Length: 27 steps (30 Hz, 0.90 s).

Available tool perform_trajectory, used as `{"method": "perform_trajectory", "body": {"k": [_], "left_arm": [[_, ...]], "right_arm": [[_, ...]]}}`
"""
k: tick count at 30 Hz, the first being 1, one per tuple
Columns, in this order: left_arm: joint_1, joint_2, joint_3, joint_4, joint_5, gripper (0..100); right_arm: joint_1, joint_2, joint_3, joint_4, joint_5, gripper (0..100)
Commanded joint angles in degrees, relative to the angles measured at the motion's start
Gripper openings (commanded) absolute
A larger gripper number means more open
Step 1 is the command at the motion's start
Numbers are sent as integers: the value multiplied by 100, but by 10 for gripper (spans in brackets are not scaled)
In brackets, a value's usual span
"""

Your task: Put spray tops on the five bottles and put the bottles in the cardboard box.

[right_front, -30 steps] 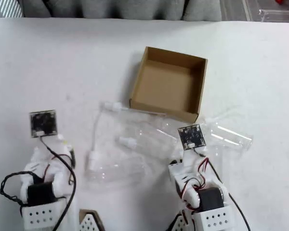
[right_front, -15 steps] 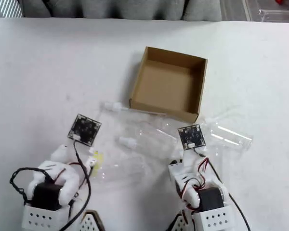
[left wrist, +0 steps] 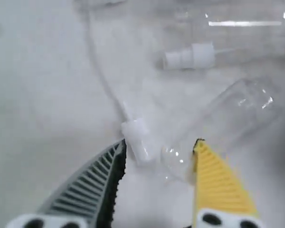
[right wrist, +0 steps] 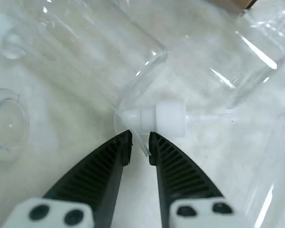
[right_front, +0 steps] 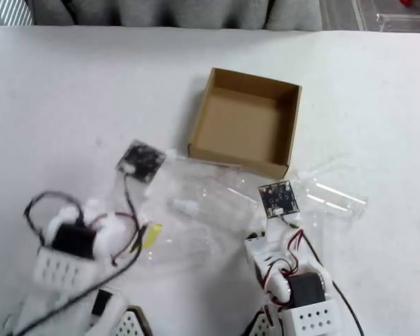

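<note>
The open cardboard box (right_front: 245,129) sits behind the middle of the table, with nothing in it. Clear bottles (right_front: 217,203) lie on their sides in front of it, among loose white spray tops (right_front: 184,205). My left gripper (left wrist: 160,142) is open low over the table. Between its grey and yellow fingers (left wrist: 213,175) lie a white spray top (left wrist: 135,142) with its thin tube and the end of a clear bottle (left wrist: 228,114). My right gripper (right wrist: 138,135) is slightly open and empty, its black tips just short of another spray top (right wrist: 168,118).
Another clear bottle (right_front: 332,196) lies right of the right arm (right_front: 294,280). A spray top with a long tube (right_front: 164,154) rests by the box's front left corner. The table to the far left and behind the box is bare white surface.
The left arm has swung from the left side of the table rightward and forward to the bottles. The right arm has not moved.
</note>
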Motion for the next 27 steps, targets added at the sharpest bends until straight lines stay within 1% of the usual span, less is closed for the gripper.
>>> {"method": "perform_trajectory", "body": {"k": [1, 3, 5, 6, 9, 13, 15, 17, 19, 22, 27], "left_arm": [[119, 1525, -1327, 624, -1503, 247], [136, 1780, -1433, 879, -2286, 250], [136, 1807, -1415, 914, -3112, 251], [136, 1789, -1380, 914, -3341, 255], [136, 1684, -1029, 659, -3341, 289], [145, 1411, -185, -26, -3402, 332], [295, 1226, 202, -211, -3587, 346], [567, 1033, 527, -369, -3596, 351], [796, 884, 809, -756, -3446, 351], [840, 840, 1081, -1345, -3358, 351], [831, 1376, 1257, -1864, -3367, 347]], "right_arm": [[13, 4, 53, 31, 53, 42], [13, 4, 53, 31, 53, 42], [13, 4, 53, 31, 53, 42], [13, 4, 53, 31, 53, 42], [13, 4, 53, 31, 53, 42], [13, 4, 53, 31, 53, 42], [13, 4, 53, 31, 53, 42], [13, 4, 53, 31, 53, 42], [13, 4, 53, 31, 53, 42], [13, 4, 53, 31, 53, 42], [22, 4, 53, 31, 53, 42]]}}
